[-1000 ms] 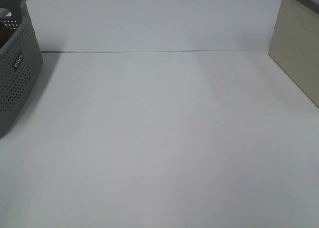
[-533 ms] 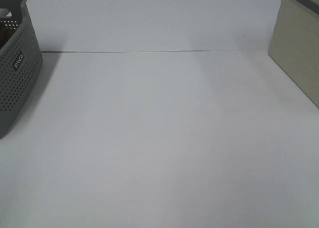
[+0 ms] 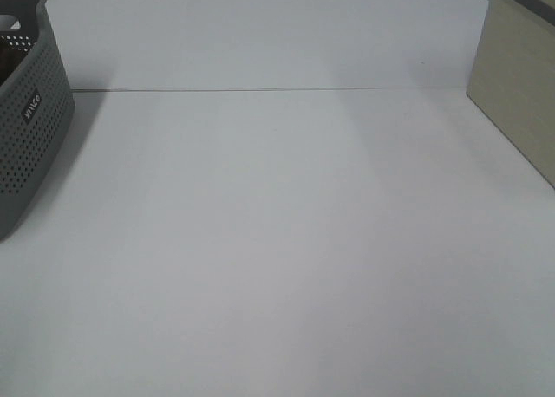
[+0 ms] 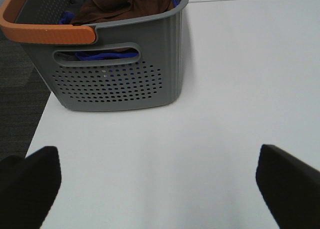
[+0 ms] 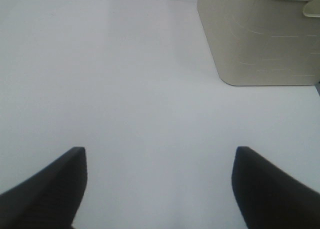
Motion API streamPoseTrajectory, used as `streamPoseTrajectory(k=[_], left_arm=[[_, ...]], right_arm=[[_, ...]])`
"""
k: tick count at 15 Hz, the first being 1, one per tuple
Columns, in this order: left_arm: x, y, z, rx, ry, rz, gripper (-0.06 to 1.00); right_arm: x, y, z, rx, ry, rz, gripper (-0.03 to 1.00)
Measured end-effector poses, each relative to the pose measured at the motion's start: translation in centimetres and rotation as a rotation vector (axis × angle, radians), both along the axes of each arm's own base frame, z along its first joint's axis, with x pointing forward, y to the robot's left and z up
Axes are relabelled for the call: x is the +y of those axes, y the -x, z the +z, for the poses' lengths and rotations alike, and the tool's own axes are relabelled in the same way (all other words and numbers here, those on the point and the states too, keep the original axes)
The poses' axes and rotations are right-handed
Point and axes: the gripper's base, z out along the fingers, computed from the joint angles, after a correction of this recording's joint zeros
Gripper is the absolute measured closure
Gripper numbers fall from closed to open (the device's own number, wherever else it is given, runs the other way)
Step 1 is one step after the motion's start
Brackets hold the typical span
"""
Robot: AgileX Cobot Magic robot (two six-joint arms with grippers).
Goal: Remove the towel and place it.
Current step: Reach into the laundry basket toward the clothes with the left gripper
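Left wrist view: the grey basket (image 4: 117, 84) stands on the white table (image 4: 225, 89), and the towel (image 4: 125, 1), dark brown and bunched up, lies inside it, heaped about level with the rim. A strip of blue cloth (image 4: 107, 55) shows through the basket's handle slot, lower down than the towel. An orange handle (image 4: 45, 31) runs along one side of the rim. The left gripper (image 4: 157, 189) hovers over bare table near the basket, apart from it, its two dark fingers spread wide with nothing between them. The right gripper (image 5: 160, 186) is likewise spread wide and holds nothing. It hangs over bare table, with a beige container (image 5: 255, 39) beyond it. Seen from the exterior high camera, the basket sits at the table's left edge and the beige container at the right — well apart — with the white surface continuing flat past a seam at the back.
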Motion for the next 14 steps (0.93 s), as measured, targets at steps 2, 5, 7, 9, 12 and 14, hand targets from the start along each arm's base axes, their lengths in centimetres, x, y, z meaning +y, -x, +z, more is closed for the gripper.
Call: streamPoseTrajectory(k=[2, 5, 7, 9, 12, 14], left_arm=[[0.00, 0.00, 0.00, 0.000, 0.000, 0.000, -0.05], [0.00, 0.00, 0.00, 0.000, 0.000, 0.000, -0.05], [0.00, 0.00, 0.00, 0.000, 0.000, 0.000, -0.05], [0.00, 0.00, 0.00, 0.000, 0.000, 0.000, -0.05], [0.00, 0.00, 0.00, 0.000, 0.000, 0.000, -0.05], [0.00, 0.00, 0.00, 0.000, 0.000, 0.000, -0.05]], right_arm=[[0.00, 0.00, 0.00, 0.000, 0.000, 0.000, 0.20], [0.00, 0.00, 0.00, 0.000, 0.000, 0.000, 0.20], [0.00, 0.00, 0.00, 0.000, 0.000, 0.000, 0.20], [0.00, 0.00, 0.00, 0.000, 0.000, 0.000, 0.20], [0.00, 0.00, 0.00, 0.000, 0.000, 0.000, 0.20], [0.00, 0.00, 0.00, 0.000, 0.000, 0.000, 0.20]])
